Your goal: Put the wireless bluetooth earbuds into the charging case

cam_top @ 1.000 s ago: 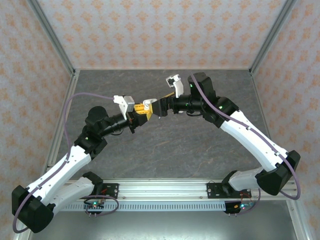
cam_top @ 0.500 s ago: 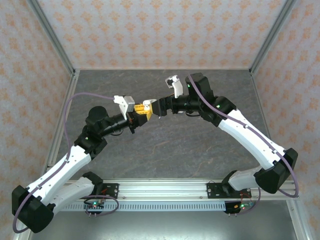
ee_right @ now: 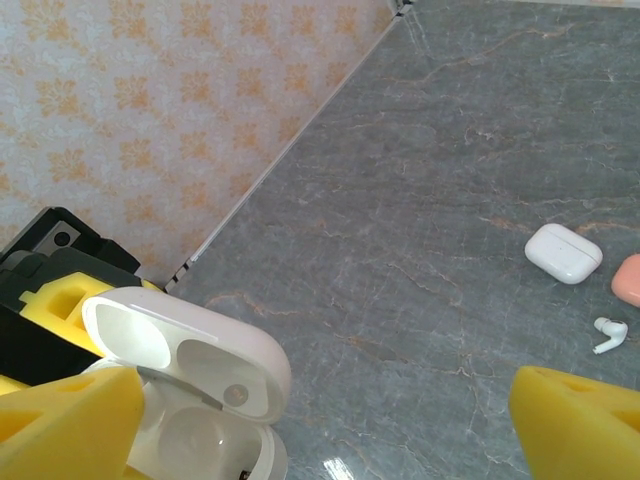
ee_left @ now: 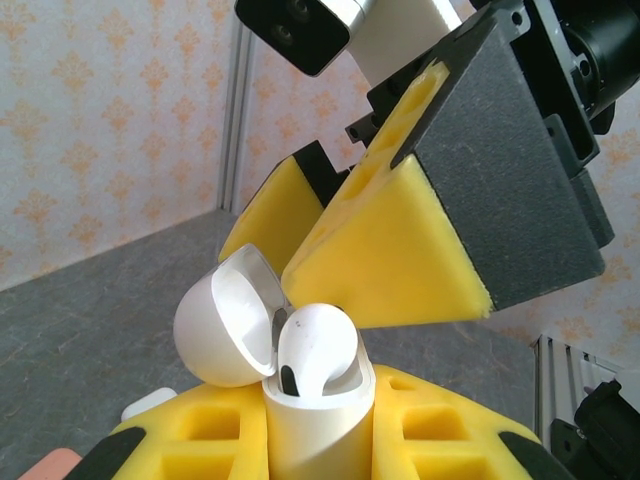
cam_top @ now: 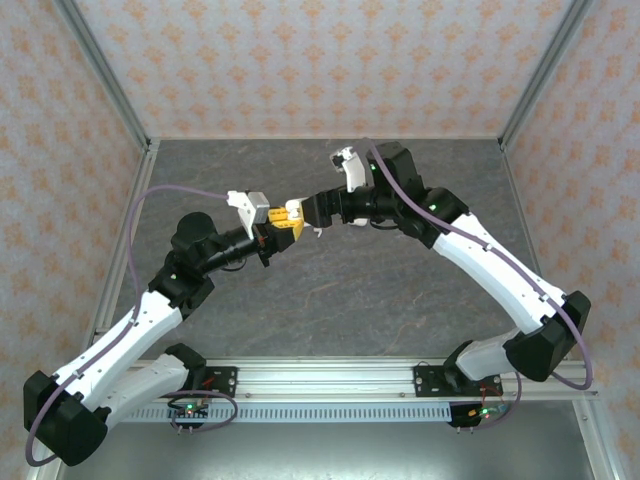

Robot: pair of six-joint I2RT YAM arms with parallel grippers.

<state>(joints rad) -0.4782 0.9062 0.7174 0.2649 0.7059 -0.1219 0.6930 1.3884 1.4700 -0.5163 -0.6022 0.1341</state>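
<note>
Right wrist, earbud (ee_right: 609, 334) beyond spread right claw (ee_right: 320, 425)

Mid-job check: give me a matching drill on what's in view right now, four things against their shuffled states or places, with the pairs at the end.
Things
1. open charging case
2. closed white case
3. loose white earbud
4. right gripper

States or places
A. lying bare on the table, outside any case
B. jaws spread wide, holding nothing
C. clamped in the left gripper, lid flipped up
D. resting on the table, lid down

Pairs: 1-C, 2-D, 3-A, 4-B
</note>
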